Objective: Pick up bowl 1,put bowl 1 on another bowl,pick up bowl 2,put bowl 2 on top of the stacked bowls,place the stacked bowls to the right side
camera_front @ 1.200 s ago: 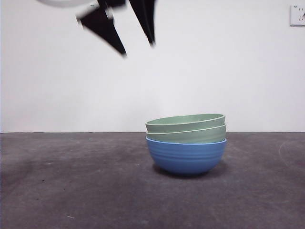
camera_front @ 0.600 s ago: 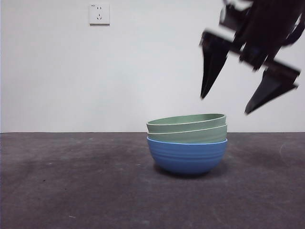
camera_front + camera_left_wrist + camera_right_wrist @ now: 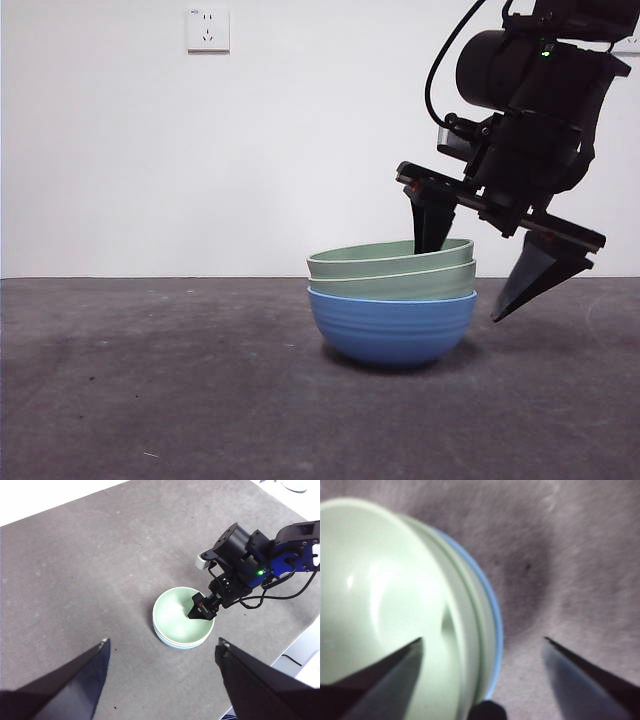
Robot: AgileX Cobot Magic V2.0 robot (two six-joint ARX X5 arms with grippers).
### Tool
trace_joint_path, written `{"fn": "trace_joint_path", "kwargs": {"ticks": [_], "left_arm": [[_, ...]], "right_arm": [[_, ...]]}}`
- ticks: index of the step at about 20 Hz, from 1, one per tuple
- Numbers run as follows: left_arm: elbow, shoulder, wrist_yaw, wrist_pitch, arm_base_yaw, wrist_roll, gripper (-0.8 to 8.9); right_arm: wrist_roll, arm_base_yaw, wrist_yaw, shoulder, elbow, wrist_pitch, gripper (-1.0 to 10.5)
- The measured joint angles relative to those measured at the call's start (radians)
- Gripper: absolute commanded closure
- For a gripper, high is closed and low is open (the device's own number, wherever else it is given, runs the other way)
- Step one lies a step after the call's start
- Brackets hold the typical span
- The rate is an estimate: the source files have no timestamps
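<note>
A: What does the scene show?

B: The stacked bowls [image 3: 392,300] sit on a dark grey desk [image 3: 160,400]: a blue ribbed bowl [image 3: 392,325] at the base, two pale green bowls nested inside, rims showing.

A: Where are the hands?

B: The right hand [image 3: 480,270] is spread open astride the stack's rim, one jaw dipped inside the top bowl [image 3: 375,595], the other outside. That likely sets up a pinch on the wall to carry the stack rightward. The left hand [image 3: 162,667] hangs high above, open and empty, out of the way.
</note>
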Motion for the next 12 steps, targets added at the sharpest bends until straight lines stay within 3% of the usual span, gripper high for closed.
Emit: {"fn": "trace_joint_path", "kwargs": {"ticks": [3, 6, 12], "left_arm": [[0.000, 0.000, 0.000, 0.000, 0.000, 0.000, 4.64], [0.000, 0.000, 0.000, 0.003, 0.000, 0.000, 4.64], [0.000, 0.000, 0.000, 0.010, 0.000, 0.001, 4.64]], "right_arm": [[0.000, 0.000, -0.002, 0.006, 0.000, 0.002, 8.4], [0.001, 0.000, 0.002, 0.007, 0.000, 0.009, 9.4], [0.003, -0.002, -0.002, 0.007, 0.002, 0.021, 9.6]]}}
